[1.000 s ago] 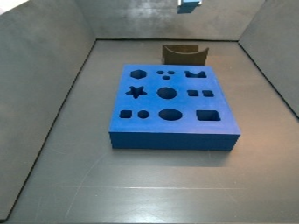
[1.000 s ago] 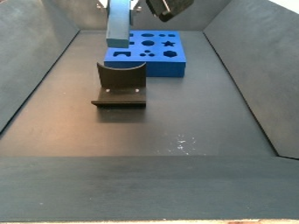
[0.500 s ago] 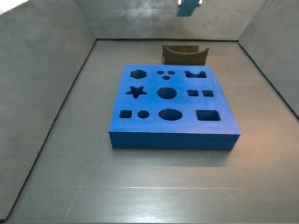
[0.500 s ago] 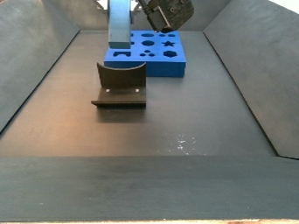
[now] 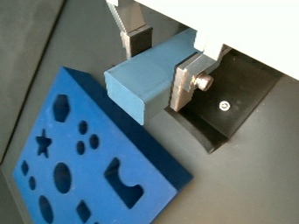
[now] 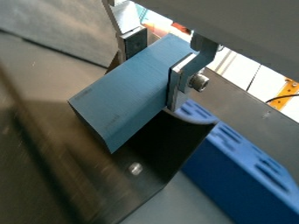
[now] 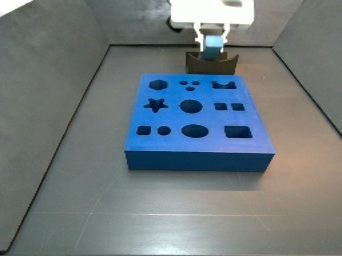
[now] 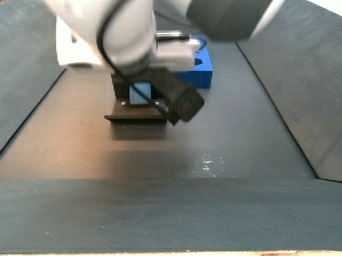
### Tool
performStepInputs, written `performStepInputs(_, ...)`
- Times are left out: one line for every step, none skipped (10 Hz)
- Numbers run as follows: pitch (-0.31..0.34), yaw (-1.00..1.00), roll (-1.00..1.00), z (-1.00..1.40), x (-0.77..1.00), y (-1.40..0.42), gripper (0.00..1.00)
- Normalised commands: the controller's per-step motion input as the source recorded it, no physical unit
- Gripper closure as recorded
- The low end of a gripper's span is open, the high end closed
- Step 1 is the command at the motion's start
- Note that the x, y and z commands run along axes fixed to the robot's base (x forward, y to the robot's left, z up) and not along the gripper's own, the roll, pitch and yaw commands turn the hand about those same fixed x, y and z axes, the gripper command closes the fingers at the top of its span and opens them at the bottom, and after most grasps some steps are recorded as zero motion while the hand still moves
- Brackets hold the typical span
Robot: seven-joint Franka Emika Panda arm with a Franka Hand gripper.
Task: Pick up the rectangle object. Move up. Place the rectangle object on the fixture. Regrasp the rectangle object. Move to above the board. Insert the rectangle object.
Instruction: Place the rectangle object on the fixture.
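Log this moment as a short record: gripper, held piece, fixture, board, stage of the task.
gripper: the gripper hangs low over the fixture, shut on the rectangle object
held piece: the rectangle object, pale blue block clamped between the silver fingers in both wrist views, one end sticking out
fixture: the fixture, dark, directly below the block; contact cannot be told
board: the board, blue, lying flat on the floor beside the fixture, none of its holes filled
stage: placing on the fixture, block not yet released
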Motion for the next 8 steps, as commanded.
performStepInputs(0.118,-0.25,-0.5,-0.5,0.17,0.13,1.0)
performStepInputs(-0.021,-0.22,-0.2,-0.25,0.07,0.06,1.0)
performStepInputs(-0.053,-0.21,-0.16,-0.25,0.06,0.05,1.0)
performStepInputs(-0.063,-0.16,-0.15,-0.23,0.06,0.05,1.0)
performStepInputs(-0.067,-0.12,-0.15,-0.23,0.06,0.05,1.0)
performStepInputs(-0.07,-0.08,-0.15,-0.22,0.07,0.05,1.0)
performStepInputs(-0.072,-0.05,-0.15,-0.21,0.07,0.05,1.0)
performStepInputs(-0.072,-0.03,-0.15,-0.21,0.07,0.05,1.0)
